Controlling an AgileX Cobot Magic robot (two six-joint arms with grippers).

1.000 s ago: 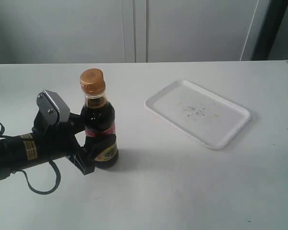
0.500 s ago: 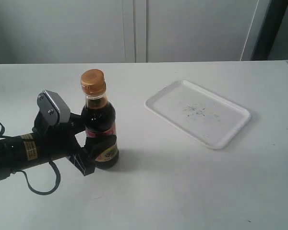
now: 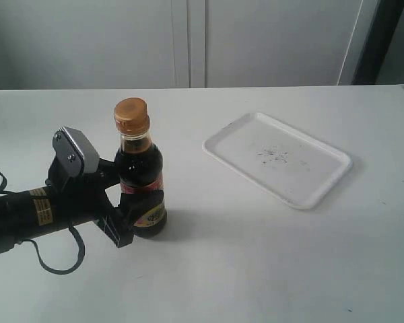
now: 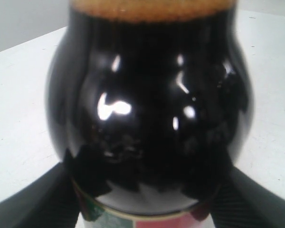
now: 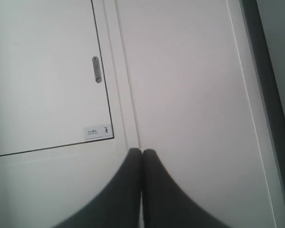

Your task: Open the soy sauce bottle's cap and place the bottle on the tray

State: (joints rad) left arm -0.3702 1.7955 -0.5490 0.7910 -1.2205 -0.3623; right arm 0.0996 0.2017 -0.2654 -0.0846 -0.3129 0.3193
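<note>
Left arm low, near-horizontal over table; left gripper (image 3: 131, 205) clamped around upright soy sauce bottle (image 3: 139, 178). Right gripper (image 5: 142, 156) aimed at wall, its 2 fingers pressed together, empty.

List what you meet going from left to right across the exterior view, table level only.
Left arm's gripper → soy sauce bottle, upright on the table with its bronze cap closed → open stretch of white table → white tray, lying further back and clear of the bottle.
</note>
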